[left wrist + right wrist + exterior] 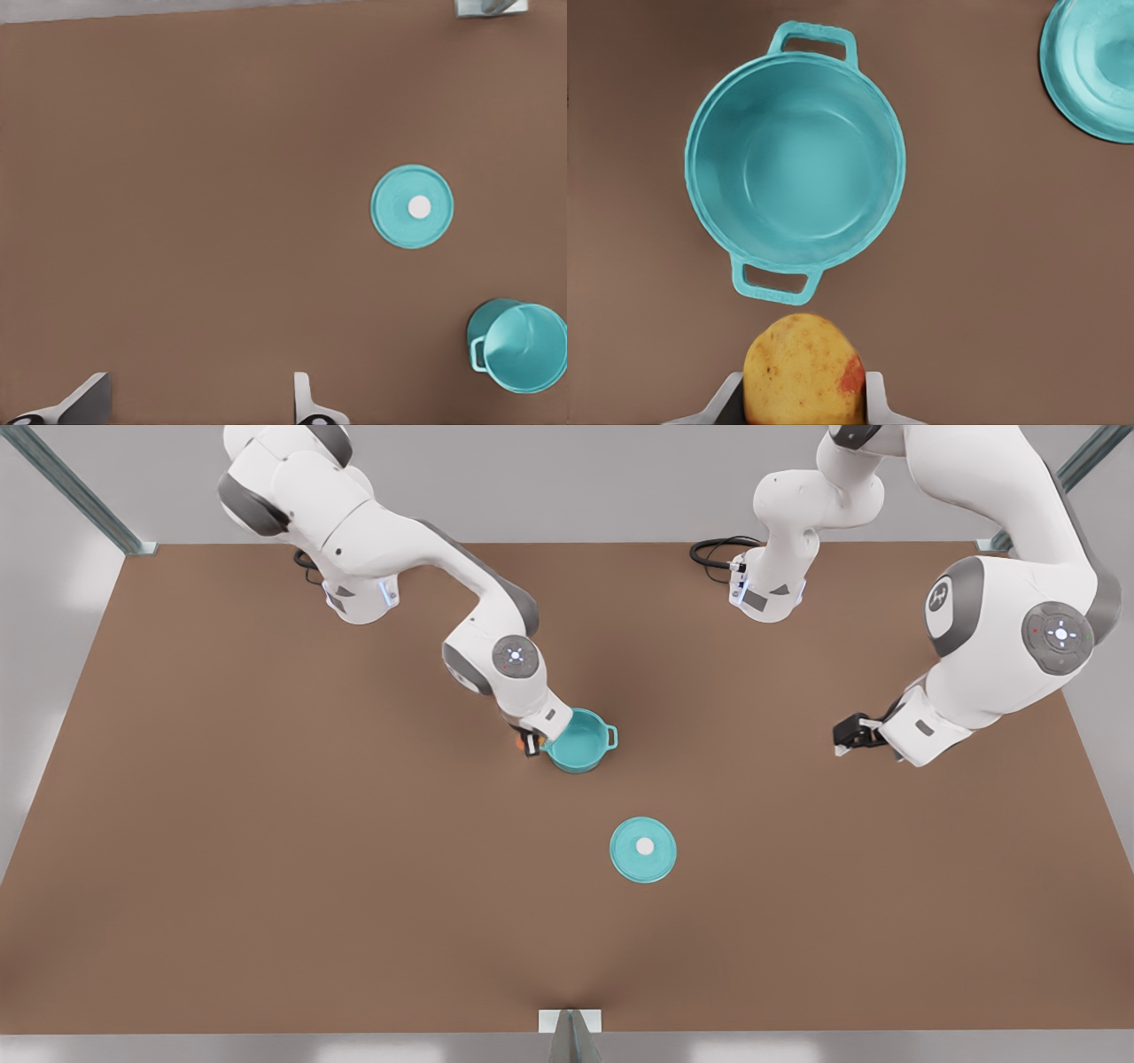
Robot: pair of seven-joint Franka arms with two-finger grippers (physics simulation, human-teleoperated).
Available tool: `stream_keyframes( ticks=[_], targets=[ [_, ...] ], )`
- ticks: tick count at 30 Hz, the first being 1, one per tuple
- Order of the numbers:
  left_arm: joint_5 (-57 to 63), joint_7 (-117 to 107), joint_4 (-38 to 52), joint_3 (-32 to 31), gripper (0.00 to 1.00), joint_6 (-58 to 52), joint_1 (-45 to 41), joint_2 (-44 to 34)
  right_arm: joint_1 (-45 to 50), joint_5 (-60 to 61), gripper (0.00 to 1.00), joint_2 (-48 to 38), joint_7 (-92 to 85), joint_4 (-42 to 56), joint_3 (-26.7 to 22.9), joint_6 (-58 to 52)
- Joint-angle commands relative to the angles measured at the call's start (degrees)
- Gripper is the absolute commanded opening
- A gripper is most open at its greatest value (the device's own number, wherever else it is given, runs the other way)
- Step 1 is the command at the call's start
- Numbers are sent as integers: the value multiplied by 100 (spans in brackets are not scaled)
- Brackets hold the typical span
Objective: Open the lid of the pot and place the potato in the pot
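The teal pot [580, 740] stands uncovered and empty near the table's middle. Its lid [643, 849], a flat teal disc with a white knob, lies on the table nearer the front edge, apart from the pot. My right gripper [529, 741] hovers at the pot's rim on the front view's left side, shut on the yellow-orange potato [802, 367]. In the right wrist view the potato sits just outside one loop handle of the pot [796, 159]. My left gripper [846, 737] waits open and empty toward the front view's right, looking at the lid [412, 206] and pot [523, 347].
Brown tabletop [266, 850] spreads wide on all sides. A black cable [718, 553] loops at one arm's base at the back. A metal bracket [570, 1020] sits at the front edge, and frame posts stand at the back corners.
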Motion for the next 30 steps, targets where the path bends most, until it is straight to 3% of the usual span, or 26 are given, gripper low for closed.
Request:
stream_keyframes(
  ticks=[1, 10, 13, 22, 23, 24, 25, 30],
  targets=[
    [164, 12, 7, 0, 100, 103, -3, -14, 214, -25, 49, 53, 2066, 109, -1, -45],
    [155, -23, 210, 36, 100, 472, 489, 109, 680, -95, 49, 633, 2594, 496, -45, 34],
    [190, -32, 210, 36, 100, 472, 542, 109, 1110, -227, 49, 1011, 2708, 918, -519, 51],
    [181, 4, 210, 44, 100, 454, 683, 100, 1163, -227, 50, 1161, 2770, 1042, -633, 148],
    [181, -5, 201, 44, 100, 445, 683, 100, 1163, -227, 52, 1152, 2770, 1042, -633, 148],
    [181, -5, 201, 44, 100, 410, 683, 91, 1163, -227, 79, 1152, 2778, 1068, -633, 148],
    [181, 4, 210, 36, 100, 402, 683, 91, 1163, -236, 100, 1152, 2787, 1094, -633, 183],
    [128, -23, 201, -17, 100, 261, 630, 83, 1093, -184, 100, 1091, 2814, 1270, -668, 104]
  ],
)
